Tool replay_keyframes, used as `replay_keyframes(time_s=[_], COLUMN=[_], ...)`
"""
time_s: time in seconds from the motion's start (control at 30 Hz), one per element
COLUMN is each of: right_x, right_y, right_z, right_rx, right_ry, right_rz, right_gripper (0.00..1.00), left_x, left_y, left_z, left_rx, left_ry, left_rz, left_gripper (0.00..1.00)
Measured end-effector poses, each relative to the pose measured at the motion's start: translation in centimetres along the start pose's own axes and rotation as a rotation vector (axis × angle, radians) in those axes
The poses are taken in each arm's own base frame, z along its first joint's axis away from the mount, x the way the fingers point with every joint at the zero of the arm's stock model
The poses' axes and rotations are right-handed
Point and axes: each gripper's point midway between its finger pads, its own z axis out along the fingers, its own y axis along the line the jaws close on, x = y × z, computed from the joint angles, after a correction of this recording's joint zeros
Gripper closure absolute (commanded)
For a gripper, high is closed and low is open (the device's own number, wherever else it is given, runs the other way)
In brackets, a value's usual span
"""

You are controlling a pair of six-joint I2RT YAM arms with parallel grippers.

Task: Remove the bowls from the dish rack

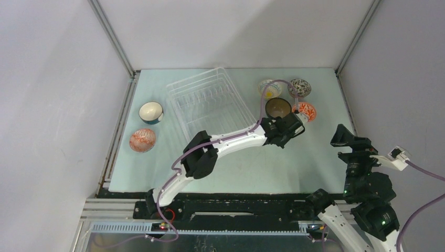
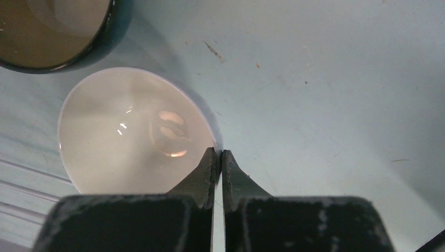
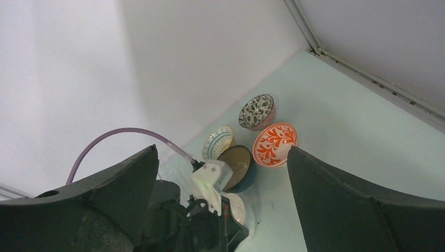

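The clear plastic dish rack (image 1: 204, 102) stands at the back middle with no bowl in it. My left gripper (image 2: 219, 153) reaches past it to the right and is shut on the rim of a plain white bowl (image 2: 131, 131), which is low on the table. In the top view that bowl is hidden under the left gripper (image 1: 298, 125). Right beside it are the dark teal bowl (image 1: 277, 107), a red-patterned bowl (image 1: 306, 111), a yellow bowl (image 1: 269, 88) and a speckled bowl (image 1: 299, 87). My right gripper (image 3: 220, 152) is open and empty, raised at the right edge.
Two more bowls sit left of the rack: a dark one with a white inside (image 1: 151, 112) and a red-patterned one (image 1: 142, 139). Grey walls close in the table on the left, back and right. The left arm's purple cable (image 1: 273, 86) loops over the right-hand bowls.
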Motion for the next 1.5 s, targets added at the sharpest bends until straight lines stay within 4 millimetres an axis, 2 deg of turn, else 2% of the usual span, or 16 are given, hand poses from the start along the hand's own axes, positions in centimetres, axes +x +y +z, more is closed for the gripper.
replay_keyframes(time_s=[0.03,0.17,0.23,0.4,0.5,0.57,0.67,0.8,0.87,0.9,0.97,1.03,1.13,1.2,1.33,1.5], right_x=[0.1,0.3,0.3,0.8,1.9,3.0,4.7,8.0,10.1,11.0,12.7,14.2,16.8,18.6,20.3,20.4], right_y=[0.0,0.1,0.1,0.5,1.1,1.5,1.8,1.1,0.8,0.7,1.0,1.8,2.7,2.8,2.8,3.1], right_z=[0.1,0.2,0.2,0.3,0.6,0.9,1.4,1.6,1.7,1.6,1.5,1.5,1.5,1.5,1.3,1.2], right_rx=[0.002,0.001,0.0,-0.013,-0.026,-0.034,-0.037,-0.042,-0.058,-0.07,-0.104,-0.144,-0.178,-0.181,-0.184,-0.197], right_ry=[0.003,0.01,0.01,0.031,0.071,0.108,0.154,0.216,0.258,0.279,0.329,0.386,0.487,0.558,0.626,0.632], right_rz=[-0.004,-0.01,-0.01,-0.021,-0.05,-0.077,-0.109,-0.144,-0.166,-0.177,-0.197,-0.218,-0.254,-0.285,-0.308,-0.299], right_gripper=[0.0,0.0,0.01,0.0,0.0,0.0,0.0,0.0,0.0,0.01,0.0,0.0,0.0,0.01,0.0,0.01], left_x=[-0.1,-0.8,-1.0,-1.3,-2.4,-3.5,-5.5,-7.8,-7.8,-7.5,-5.7,-3.3,2.4,5.9,12.0,18.0], left_y=[0.2,1.1,1.1,1.5,1.6,1.9,3.2,6.2,8.4,9.2,11.6,13.8,17.2,18.7,20.7,23.6], left_z=[0.1,0.2,0.2,0.1,-1.3,-3.3,-8.0,-16.4,-20.8,-22.2,-25.0,-26.4,-27.6,-28.2,-29.8,-30.9], left_rx=[0.007,0.026,0.042,0.052,0.054,0.054,0.032,-0.03,-0.074,-0.089,-0.139,-0.191,-0.286,-0.336,-0.401,-0.525], left_ry=[0.001,-0.009,-0.015,-0.019,-0.045,-0.081,-0.156,-0.299,-0.367,-0.389,-0.42,-0.433,-0.411,-0.405,-0.427,-0.482], left_rz=[-0.008,-0.041,-0.051,-0.059,-0.062,-0.068,-0.089,-0.144,-0.189,-0.206,-0.259,-0.322,-0.43,-0.502,-0.645,-0.868], left_gripper=[0.88,0.55,0.45,0.32,0.26,0.23,0.21,0.19,0.18,0.17,0.15,0.13,0.06,0.04,0.07,0.13])
